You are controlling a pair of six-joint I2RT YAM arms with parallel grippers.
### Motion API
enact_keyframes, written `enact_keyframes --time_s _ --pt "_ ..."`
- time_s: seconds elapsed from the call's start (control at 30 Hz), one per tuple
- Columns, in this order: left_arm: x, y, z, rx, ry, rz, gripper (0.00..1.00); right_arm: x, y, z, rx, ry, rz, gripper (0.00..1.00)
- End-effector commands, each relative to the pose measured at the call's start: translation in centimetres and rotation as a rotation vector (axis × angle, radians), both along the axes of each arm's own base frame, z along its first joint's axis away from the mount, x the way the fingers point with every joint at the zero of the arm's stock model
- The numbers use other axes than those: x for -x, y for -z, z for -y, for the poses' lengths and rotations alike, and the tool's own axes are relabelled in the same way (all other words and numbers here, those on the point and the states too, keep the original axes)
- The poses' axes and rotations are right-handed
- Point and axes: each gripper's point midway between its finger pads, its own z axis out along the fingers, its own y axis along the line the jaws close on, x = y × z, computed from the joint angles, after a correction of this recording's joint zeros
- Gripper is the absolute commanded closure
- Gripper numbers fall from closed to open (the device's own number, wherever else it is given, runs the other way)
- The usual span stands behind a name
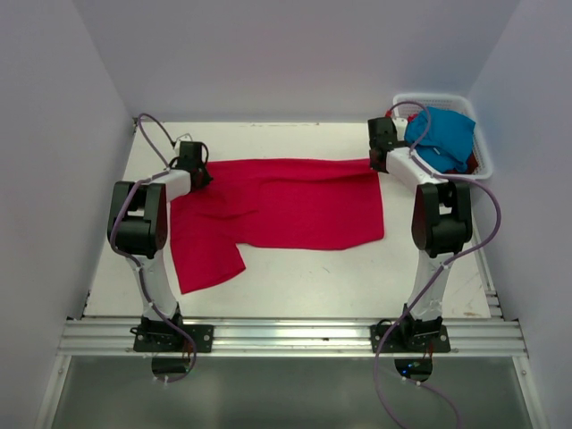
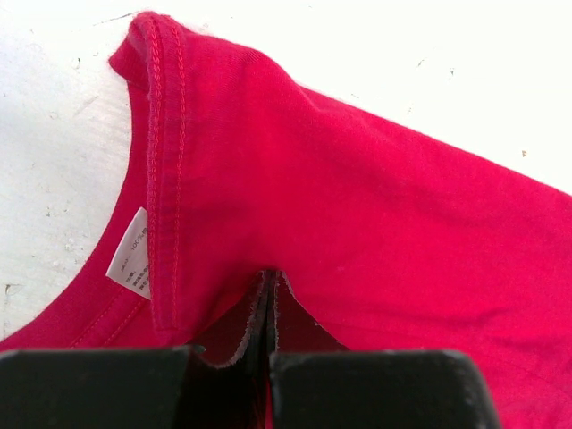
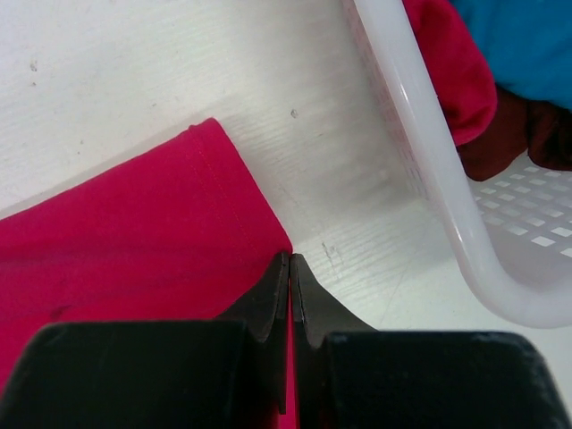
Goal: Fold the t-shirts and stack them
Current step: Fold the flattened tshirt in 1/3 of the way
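Note:
A crimson t-shirt (image 1: 286, 204) lies spread across the table, one sleeve hanging toward the front left. My left gripper (image 1: 198, 172) is shut on its far left edge beside the collar; the left wrist view shows the collar (image 2: 164, 179), a white label (image 2: 130, 255) and cloth pinched between the fingertips (image 2: 268, 299). My right gripper (image 1: 379, 161) is shut on the far right corner of the same t-shirt (image 3: 134, 259), red cloth showing between its fingers (image 3: 290, 277). A turquoise t-shirt (image 1: 442, 136) is heaped in the basket, with red cloth (image 3: 451, 63) under it.
The white slatted basket (image 1: 483, 147) stands at the back right corner, its rim (image 3: 429, 152) close to my right gripper. White walls close in the table on the left, back and right. An aluminium rail (image 1: 286, 338) runs along the near edge.

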Motion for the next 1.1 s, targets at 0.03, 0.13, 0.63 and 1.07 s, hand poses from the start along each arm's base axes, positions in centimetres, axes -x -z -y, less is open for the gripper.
enact_keyframes --time_s 0.03,0.13,0.63,1.07 --pt "2.3 2.7 0.2 0.014 0.016 -0.108 1.0 -0.3 -1.5 1.3 0.052 0.057 0.021 1.0" --pt "2.3 2.7 0.2 0.014 0.016 -0.11 1.0 -0.5 -0.8 1.3 0.055 0.054 0.0 0.94" --pt "2.1 1.6 0.3 0.021 0.017 -0.087 1.0 -1.2 -2.1 -3.3 -0.117 -0.125 0.064 0.57" --pt "6.1 -4.1 3.0 0.016 0.079 0.028 0.78 5.4 -4.9 -19.4 -0.344 -0.637 0.094 0.56"
